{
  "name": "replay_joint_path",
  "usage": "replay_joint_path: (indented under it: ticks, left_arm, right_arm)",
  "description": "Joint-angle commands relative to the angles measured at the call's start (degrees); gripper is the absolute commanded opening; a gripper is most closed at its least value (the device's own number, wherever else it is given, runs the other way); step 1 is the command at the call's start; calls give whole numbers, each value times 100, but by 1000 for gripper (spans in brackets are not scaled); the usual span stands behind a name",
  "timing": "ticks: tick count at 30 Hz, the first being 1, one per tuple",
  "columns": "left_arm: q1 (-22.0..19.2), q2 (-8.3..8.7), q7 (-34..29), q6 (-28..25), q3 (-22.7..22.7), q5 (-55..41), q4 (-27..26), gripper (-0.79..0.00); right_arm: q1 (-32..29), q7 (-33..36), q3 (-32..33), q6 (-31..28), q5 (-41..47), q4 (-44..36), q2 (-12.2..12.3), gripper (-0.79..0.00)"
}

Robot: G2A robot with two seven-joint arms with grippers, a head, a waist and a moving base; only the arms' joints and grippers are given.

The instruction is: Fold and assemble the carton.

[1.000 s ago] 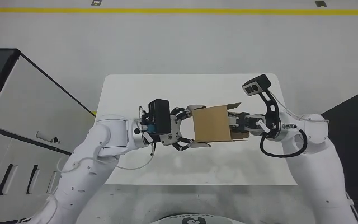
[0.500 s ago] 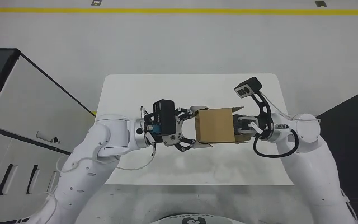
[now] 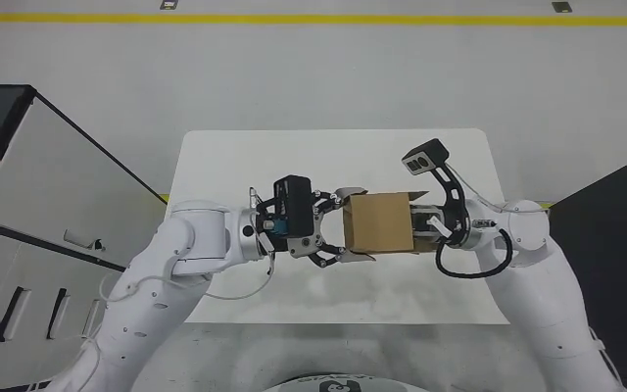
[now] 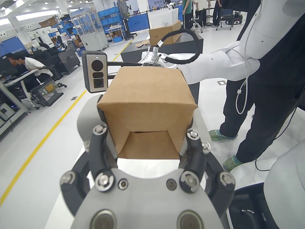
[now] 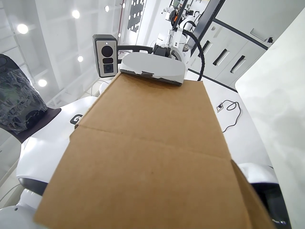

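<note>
White desk (image 3: 225, 157) lies beneath the carton (image 3: 377, 222). We find the left claw (image 3: 358, 223), spread wide and gripping the carton, now nearer, astride the carton's end. The right claw (image 3: 423, 231), grip indeterminable, has advanced at the opposite end. End closure appears imminent.

Your left hand (image 4: 146, 132) sits in the foreground with its black fingers (image 4: 97, 144) spread, one close on each side of the near end of the brown carton (image 4: 147, 96). That end faces you. A flat panel covers part of it, and past the panel's edge you look through a gap at an inner flap. You see the white counter (image 4: 202, 122) around the carton. Behind the carton the white right arm (image 4: 214, 63) comes in from the far side. A black cable (image 4: 181, 60) loops over it, and its wrist camera (image 4: 94, 72) pokes out beside the carton's far edge.
</note>
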Motion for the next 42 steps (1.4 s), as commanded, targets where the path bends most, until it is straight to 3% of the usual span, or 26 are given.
replay_joint_path:
  ticks: [1,22,42]
  left_arm:
    - [-1,2,-3,-2,6,-3,-4,-785]
    - [86,58,70,-5,-181,-5,11,-785]
    - [61,66,47,50,-41,-8,-60,-785]
  right_arm:
    - [18,-3,-38,-11,-3,19,-3,-785]
    - [-113,-3,149,-50,1,-59,50,-785]
    - [163,-158,-319,-173,-18,127,-9,-785]
